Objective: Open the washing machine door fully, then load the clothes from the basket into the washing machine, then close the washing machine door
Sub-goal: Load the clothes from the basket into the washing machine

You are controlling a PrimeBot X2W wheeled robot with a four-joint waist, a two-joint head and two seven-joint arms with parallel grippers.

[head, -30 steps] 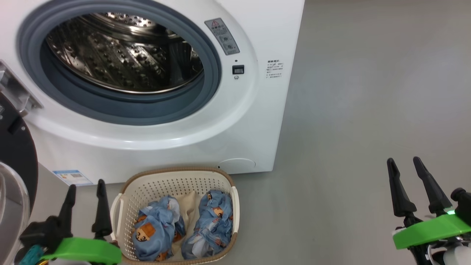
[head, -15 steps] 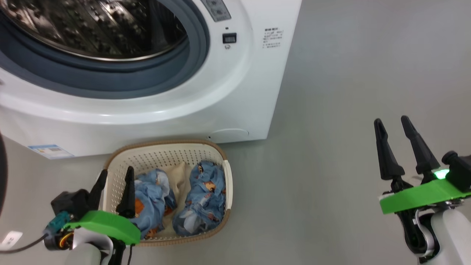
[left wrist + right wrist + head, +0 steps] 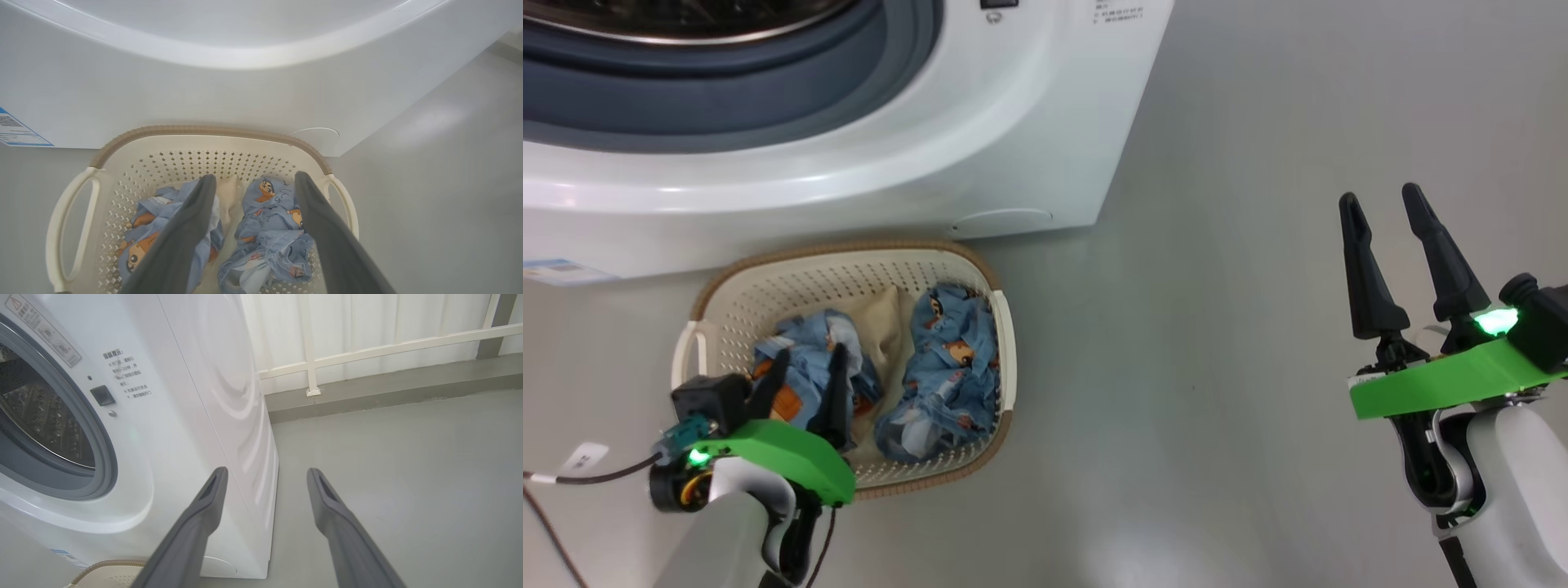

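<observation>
The white washing machine stands with its grey seal and drum mouth uncovered; the washing machine door is out of view. The cream basket sits on the floor against its front. It holds the clothes: two blue bear-print bundles and a cream piece between them. My left gripper hangs open over the basket's left bundle, with nothing between its fingers. My right gripper is open and empty over the bare floor, right of the machine.
Grey floor stretches to the right of the machine and basket. A white railing and a low kerb run behind the machine. A cable with a tag trails from my left wrist. A blue label is stuck low on the machine's front.
The head camera has tilted down, so the drum has slid off the top. My left gripper has moved from beside the basket's left handle to above the clothes.
</observation>
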